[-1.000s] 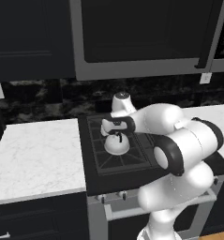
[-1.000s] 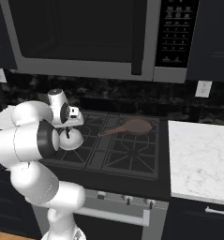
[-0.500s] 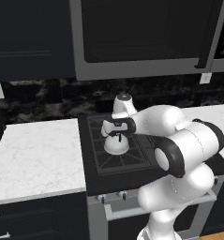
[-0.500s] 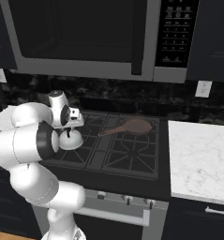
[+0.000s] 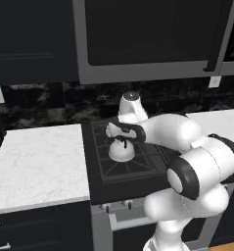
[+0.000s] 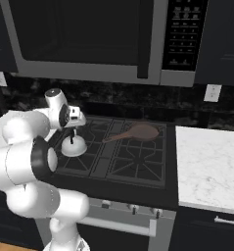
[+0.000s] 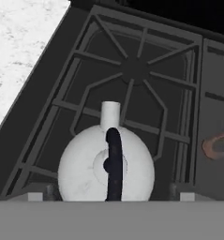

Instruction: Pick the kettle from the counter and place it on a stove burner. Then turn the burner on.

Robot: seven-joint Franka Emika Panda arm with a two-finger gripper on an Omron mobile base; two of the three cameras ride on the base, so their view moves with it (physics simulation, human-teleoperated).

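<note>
hand view, left to right: marble worktop (image 7: 19,51) at upper left, kettle (image 7: 106,166) low centre on the stove burner (image 7: 127,108) grate, frying pan (image 7: 216,146) at right edge. the end effector (image 5: 122,142) does not clamp the handle. placing looks done; next calls for reaching a front knob (image 6: 133,209).

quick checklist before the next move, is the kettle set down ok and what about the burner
1. Kettle off the counter and over the stove: ok.
2. Kettle upright, handle on top: ok.
3. Kettle resting on the front left stove burner: looks so, contact cannot tell.
4. Hand let go of the handle: ok, fingertips spread wide.
5. Frying pan apart from the kettle, on the back burner: ok.
6. Burner lit: not ok, no flame seen; knobs untouched.
</note>
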